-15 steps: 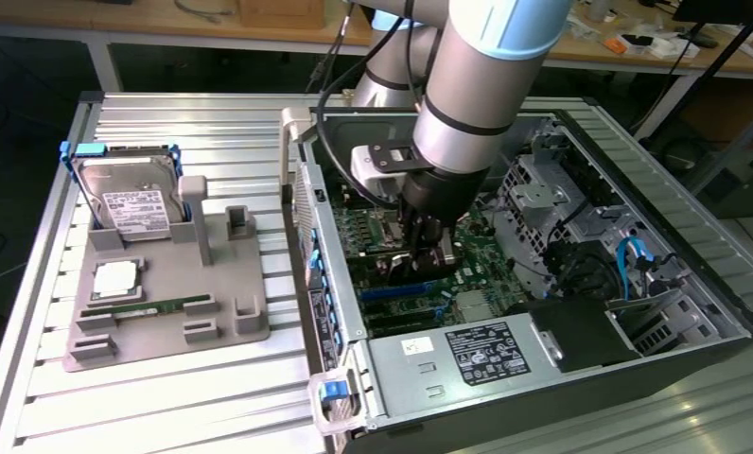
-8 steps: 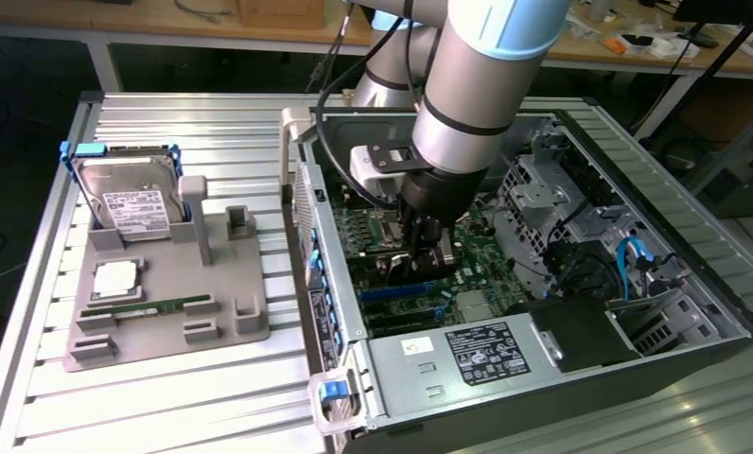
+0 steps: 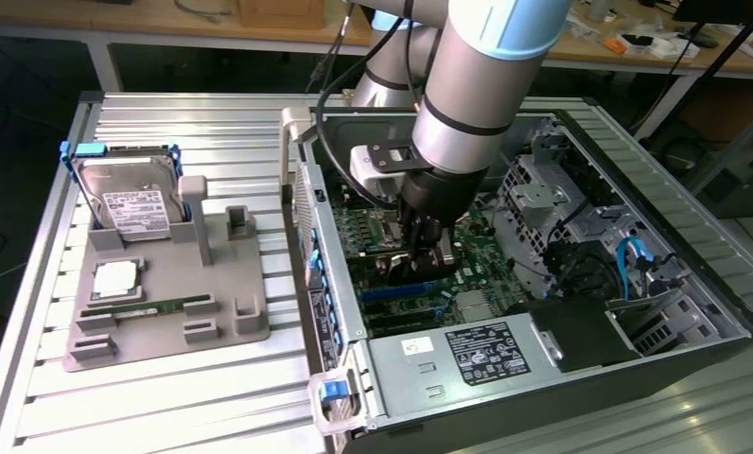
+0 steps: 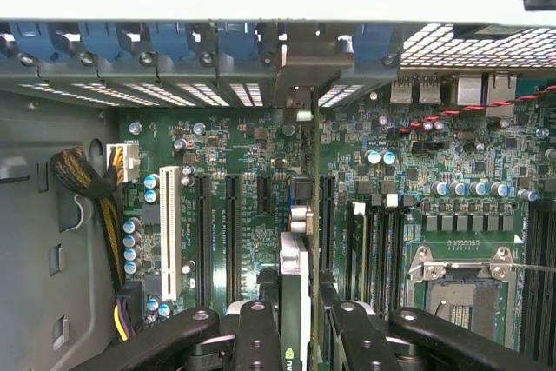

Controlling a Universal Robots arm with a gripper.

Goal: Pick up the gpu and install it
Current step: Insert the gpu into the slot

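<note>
Arm [image 3: 478, 85]: angled steeply down into the open computer case [image 3: 682, 227] on the tabletop [image 3: 162, 397].
Gripper [image 4: 300, 323]: fingers [image 4: 258, 336] clamped on the gpu [image 4: 295, 271].
Gpu: held upright, edge-on, over the motherboard [image 4: 452, 171] slots inside the case.

Cannot judge seating of the gpu [image 4: 296, 275] on the motherboard [image 4: 217, 180]; seen edge-on, cropped by the frame edge between the fingers [image 4: 259, 336] of the pincer [image 4: 302, 319]. Cannot read print on the motherboard.
</note>
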